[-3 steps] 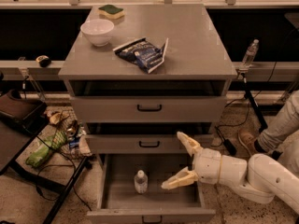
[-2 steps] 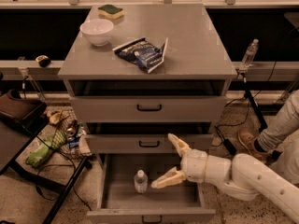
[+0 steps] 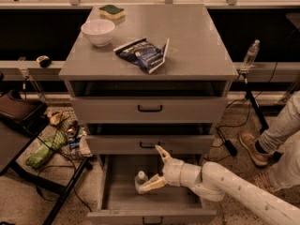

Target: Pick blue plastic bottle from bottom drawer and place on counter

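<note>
The bottom drawer (image 3: 117, 201) of the grey cabinet is pulled open. The blue plastic bottle (image 3: 140, 181) stands upright inside it, left of middle, with a pale cap. My gripper (image 3: 155, 168) reaches into the drawer from the right on a white arm. Its fingers are spread wide open. The lower fingertip (image 3: 146, 187) lies right beside the bottle's base, and the upper finger (image 3: 161, 153) points up toward the middle drawer. The bottle is not held. The counter (image 3: 197, 41) is the flat grey top of the cabinet.
On the counter are a white bowl (image 3: 98, 31), a green-and-yellow sponge (image 3: 111, 11) and a blue snack bag (image 3: 142, 54). A thinner clear bottle (image 3: 250, 54) stands on a ledge at right. A person's leg and shoe (image 3: 255, 146) are at right. Clutter and a stand leg (image 3: 65, 196) lie at left.
My gripper has moved left across the drawer toward the bottle, staying open. Its lower finger now reaches the bottle's side. The bottle has not moved.
</note>
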You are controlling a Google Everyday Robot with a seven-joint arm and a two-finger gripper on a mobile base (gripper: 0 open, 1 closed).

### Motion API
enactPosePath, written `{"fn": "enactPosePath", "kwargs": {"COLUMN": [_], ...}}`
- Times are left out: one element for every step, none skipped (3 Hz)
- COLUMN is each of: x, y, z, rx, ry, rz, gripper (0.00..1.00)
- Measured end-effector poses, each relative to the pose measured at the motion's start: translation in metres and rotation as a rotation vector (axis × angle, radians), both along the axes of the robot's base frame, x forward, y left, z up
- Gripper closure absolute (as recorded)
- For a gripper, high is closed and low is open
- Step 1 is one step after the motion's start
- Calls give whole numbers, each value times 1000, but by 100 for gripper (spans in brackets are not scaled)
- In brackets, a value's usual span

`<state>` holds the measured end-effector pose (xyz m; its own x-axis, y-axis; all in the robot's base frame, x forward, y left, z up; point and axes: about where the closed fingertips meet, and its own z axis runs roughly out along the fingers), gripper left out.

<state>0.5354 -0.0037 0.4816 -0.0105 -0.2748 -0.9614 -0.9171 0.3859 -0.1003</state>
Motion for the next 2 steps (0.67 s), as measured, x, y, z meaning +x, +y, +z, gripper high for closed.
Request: {"fn": "enactPosePath", "kwargs": {"x": [3, 4], "y": [-1, 2], "z": [-110, -109], "rx": [-65, -65], "ry": [69, 60], "rz": [-9, -11], "gripper": [0, 0]}}
